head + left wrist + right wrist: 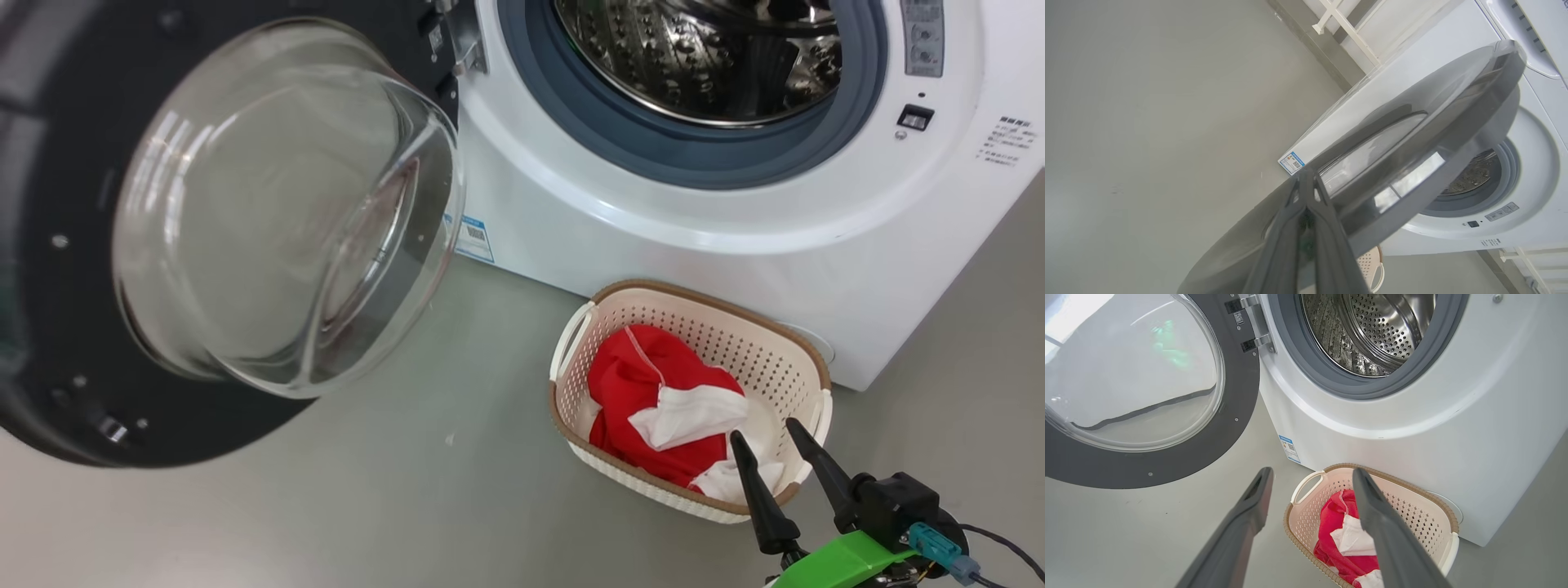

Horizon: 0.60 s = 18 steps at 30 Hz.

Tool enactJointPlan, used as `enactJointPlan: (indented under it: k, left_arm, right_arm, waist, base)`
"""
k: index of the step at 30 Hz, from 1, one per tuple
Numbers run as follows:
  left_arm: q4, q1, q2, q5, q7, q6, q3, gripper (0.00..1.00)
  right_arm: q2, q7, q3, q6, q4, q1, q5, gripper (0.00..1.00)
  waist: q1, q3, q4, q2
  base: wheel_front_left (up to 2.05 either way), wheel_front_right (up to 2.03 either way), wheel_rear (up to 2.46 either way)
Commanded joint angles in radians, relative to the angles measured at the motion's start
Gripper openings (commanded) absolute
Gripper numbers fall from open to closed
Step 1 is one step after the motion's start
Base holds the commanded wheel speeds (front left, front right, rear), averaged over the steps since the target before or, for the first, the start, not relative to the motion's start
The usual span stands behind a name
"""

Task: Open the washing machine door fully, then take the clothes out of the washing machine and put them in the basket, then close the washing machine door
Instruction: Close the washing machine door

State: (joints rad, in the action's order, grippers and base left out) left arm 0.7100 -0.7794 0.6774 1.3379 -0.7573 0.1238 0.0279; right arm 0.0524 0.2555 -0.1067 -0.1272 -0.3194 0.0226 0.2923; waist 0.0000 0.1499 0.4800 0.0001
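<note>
The washing machine door (49,245) stands swung open at the left, its glass bowl facing me. The washing machine (620,237) shows its steel drum (702,57), where I see no clothes. The clothes (645,384), red with white pieces, lie in the basket (735,306) on the floor before the machine. My right gripper (766,433) hovers open over the basket's near end, holding nothing; the right wrist view shows the gripper (1312,471) above the basket (1412,486) and clothes (1335,522). My left gripper (1306,175) is shut, tips at the door's (1412,134) outer face.
Grey floor (367,506) spreads left of and in front of the basket. A blue label (473,238) sits low on the machine's front. A white rack frame (1347,28) stands beside the machine. The open door overhangs the floor at the left.
</note>
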Motion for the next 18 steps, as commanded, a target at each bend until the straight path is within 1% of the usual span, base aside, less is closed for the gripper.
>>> enactJointPlan:
  k: [1,11,17,18]
  left_arm:
    - [-0.066,0.028,0.04,0.025,-0.035,0.007,0.002,0.0]
    - [-0.316,0.135,0.074,0.146,-0.139,0.007,-0.036,0.0]
    - [-0.426,0.164,0.072,0.174,-0.159,0.007,-0.068,0.0]
    - [-0.426,0.164,0.072,0.174,-0.159,0.007,-0.068,0.0]
  right_arm:
    - [-0.002,0.006,-0.023,-0.003,0.025,0.006,0.007,1.0]
    - [-0.002,0.006,-0.033,-0.003,0.033,-0.017,0.027,1.0]
    - [-0.002,0.006,-0.034,-0.003,0.037,-0.027,0.039,1.0]
    - [-0.002,0.006,-0.034,-0.003,0.037,-0.027,0.039,1.0]
  waist:
    - [0.0,-0.018,-0.005,-0.0001]
    - [0.0,-0.053,-0.029,-0.0001]
    - [0.0,-0.065,-0.057,-0.0001]
    - [0.0,-0.065,-0.057,-0.0001]
  base:
    - [0.0,0.0,0.0]
    - [0.0,0.0,0.0]
    - [0.0,0.0,0.0]
    - [0.0,0.0,0.0]
